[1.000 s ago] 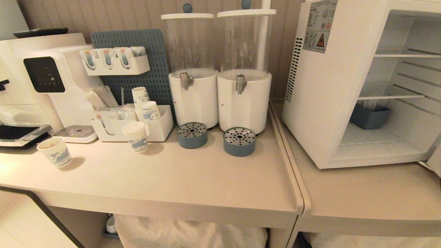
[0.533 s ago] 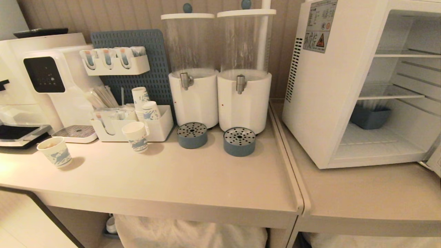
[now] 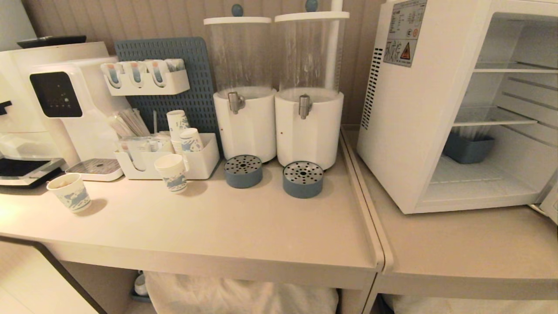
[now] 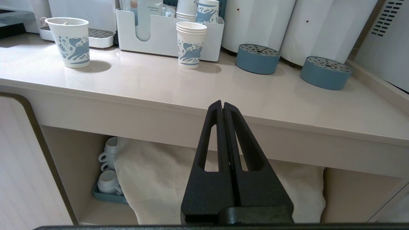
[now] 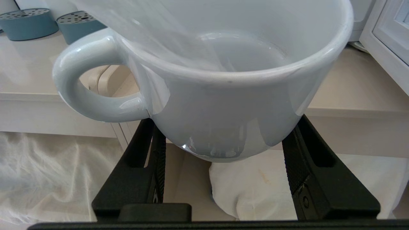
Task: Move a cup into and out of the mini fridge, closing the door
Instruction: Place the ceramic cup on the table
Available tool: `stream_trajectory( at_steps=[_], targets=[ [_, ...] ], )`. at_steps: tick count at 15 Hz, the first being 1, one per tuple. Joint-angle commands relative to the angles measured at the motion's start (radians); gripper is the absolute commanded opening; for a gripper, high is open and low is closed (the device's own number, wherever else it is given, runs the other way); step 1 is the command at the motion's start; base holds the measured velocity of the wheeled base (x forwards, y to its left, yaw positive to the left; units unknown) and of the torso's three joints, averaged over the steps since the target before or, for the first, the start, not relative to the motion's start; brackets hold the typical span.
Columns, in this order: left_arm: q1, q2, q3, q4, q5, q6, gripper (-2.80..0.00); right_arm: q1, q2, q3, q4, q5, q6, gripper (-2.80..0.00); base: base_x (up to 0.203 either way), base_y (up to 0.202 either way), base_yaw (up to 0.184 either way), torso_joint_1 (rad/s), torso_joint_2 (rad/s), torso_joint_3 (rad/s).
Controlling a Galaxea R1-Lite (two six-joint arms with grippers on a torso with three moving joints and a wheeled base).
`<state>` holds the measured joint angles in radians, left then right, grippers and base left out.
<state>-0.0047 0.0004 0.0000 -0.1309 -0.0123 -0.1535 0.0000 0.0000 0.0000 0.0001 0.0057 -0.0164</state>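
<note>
The right gripper (image 5: 223,150) holds the cup (image 5: 220,83) tight below the counter's front edge (image 5: 44,95) (the left gripper (image 4: 222,107) is squeezed closed and empty).

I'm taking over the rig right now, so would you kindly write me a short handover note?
Right gripper: shut on the white cup, held in front of the counter edge, below the head view.
Left gripper: shut, empty, parked low before the counter.
Mini fridge: on the counter's right side, open; a blue-grey tray sits inside; the door is swung out to the right.
Done: cup in hand, fridge open.
Left: cup not in the fridge now; door not yet closed.
</note>
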Motion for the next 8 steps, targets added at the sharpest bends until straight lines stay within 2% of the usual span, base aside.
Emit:
stream_trajectory(
  at_steps=[1, 4, 8],
  targets=[
    [-0.001, -0.005, 0.040, -0.001, 0.000, -0.001, -2.80, 0.000, 0.002, 0.000, 0.000, 0.000, 0.000, -2.80, 0.000, 0.000, 0.000, 0.000, 0.00, 0.000],
    [0.000, -0.005, 0.040, -0.001, 0.000, -0.001, -2.80, 0.000, 0.002, 0.000, 0.000, 0.001, 0.000, -2.80, 0.000, 0.000, 0.000, 0.000, 0.00, 0.000],
    [0.000, -0.005, 0.040, -0.001, 0.000, -0.001, -2.80, 0.000, 0.002, 0.000, -0.002, 0.000, 0.000, -2.80, -0.179, 0.000, 0.001, 0.003, 0.00, -0.001]
  ],
)
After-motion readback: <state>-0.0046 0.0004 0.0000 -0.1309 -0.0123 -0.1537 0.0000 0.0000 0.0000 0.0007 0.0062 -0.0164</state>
